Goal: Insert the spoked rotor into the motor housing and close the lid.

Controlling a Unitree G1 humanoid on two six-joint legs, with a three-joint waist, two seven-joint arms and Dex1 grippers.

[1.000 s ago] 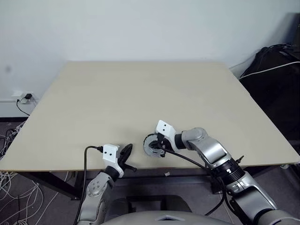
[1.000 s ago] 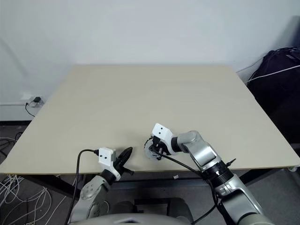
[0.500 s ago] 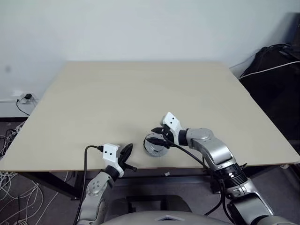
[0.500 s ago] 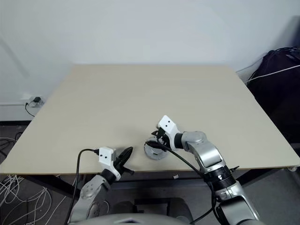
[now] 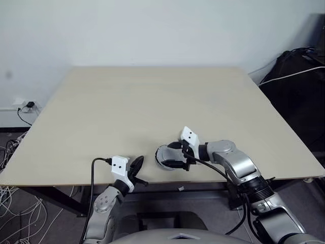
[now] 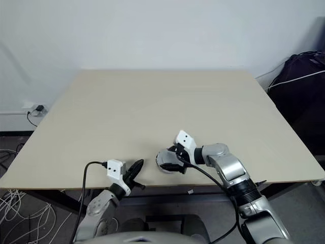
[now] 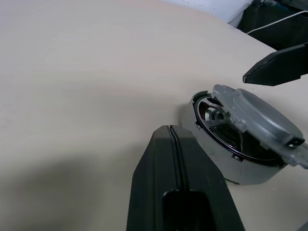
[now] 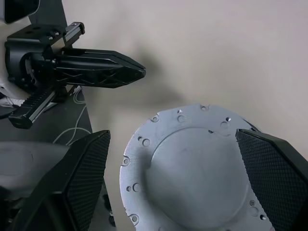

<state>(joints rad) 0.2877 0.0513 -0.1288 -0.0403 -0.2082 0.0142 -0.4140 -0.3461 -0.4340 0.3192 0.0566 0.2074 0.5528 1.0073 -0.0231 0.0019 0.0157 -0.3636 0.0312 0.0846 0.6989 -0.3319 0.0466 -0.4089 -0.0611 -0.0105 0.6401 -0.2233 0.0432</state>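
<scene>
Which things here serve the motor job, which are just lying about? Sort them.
Job: motor housing on the table; lid askew on it; rotor's spokes showing inside.
Lying about: black bag, wall socket, floor cables.

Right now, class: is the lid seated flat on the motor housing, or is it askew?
Askew. The lid sits tilted and off-centre on the motor housing, leaving a crescent gap that shows the inside; the right gripper stands open around it.

Plain lab or office test room, bare white wall (image 5: 152,30), large pale wooden surface (image 5: 152,101), wall socket with plug (image 5: 25,105), loose white cables on grey floor (image 5: 10,193), black bag with cords (image 5: 294,76) far beyond the right end effector (image 5: 175,154).
</scene>
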